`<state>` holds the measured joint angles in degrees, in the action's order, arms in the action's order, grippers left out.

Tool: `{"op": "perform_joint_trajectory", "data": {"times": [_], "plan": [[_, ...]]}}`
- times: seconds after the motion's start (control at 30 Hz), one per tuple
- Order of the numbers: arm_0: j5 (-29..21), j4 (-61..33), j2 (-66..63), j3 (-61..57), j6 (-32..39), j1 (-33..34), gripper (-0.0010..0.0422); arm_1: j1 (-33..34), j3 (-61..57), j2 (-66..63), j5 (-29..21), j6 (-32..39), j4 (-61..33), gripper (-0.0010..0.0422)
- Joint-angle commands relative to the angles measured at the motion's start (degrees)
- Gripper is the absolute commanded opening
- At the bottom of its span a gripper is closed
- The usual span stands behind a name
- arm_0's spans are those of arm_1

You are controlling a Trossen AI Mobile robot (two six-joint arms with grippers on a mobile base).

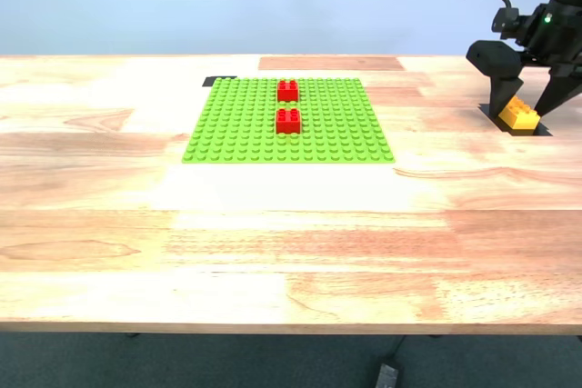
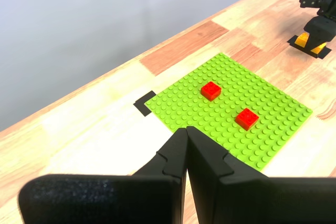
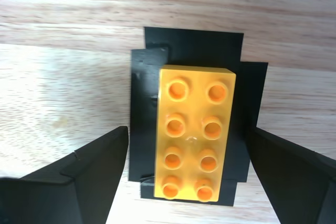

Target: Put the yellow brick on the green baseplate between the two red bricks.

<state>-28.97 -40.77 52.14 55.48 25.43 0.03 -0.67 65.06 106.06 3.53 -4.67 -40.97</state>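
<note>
While second gripper (image 3: 184, 174) straddles yellow brick (image 3: 195, 139), fingers spread.

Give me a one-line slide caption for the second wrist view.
My second hand, open, straddles the yellow brick lying studs-up on black tape on the wooden table.

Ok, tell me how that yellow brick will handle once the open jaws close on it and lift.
The yellow brick looks like rigid moulded plastic, so it should stay stiff under my second gripper. Its smooth flat sides may slip if pinched off-centre. Lying low and flat on black tape, it is unlikely to roll or tip.
</note>
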Motion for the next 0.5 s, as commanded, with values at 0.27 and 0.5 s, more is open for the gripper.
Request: {"op": "perform_joint_trajectory", "data": {"times": [0.27,0.5], "plan": [[0.0,0.0,0.0,0.0,-0.1,0.0,0.0,0.0,-0.1,-0.7,0.7,-0.6,0.8,0.0107],[0.0,-0.4,0.0,0.0,-0.1,0.0,0.0,0.0,0.0,-1.9,2.3,-1.7,1.4,0.0006]]}}
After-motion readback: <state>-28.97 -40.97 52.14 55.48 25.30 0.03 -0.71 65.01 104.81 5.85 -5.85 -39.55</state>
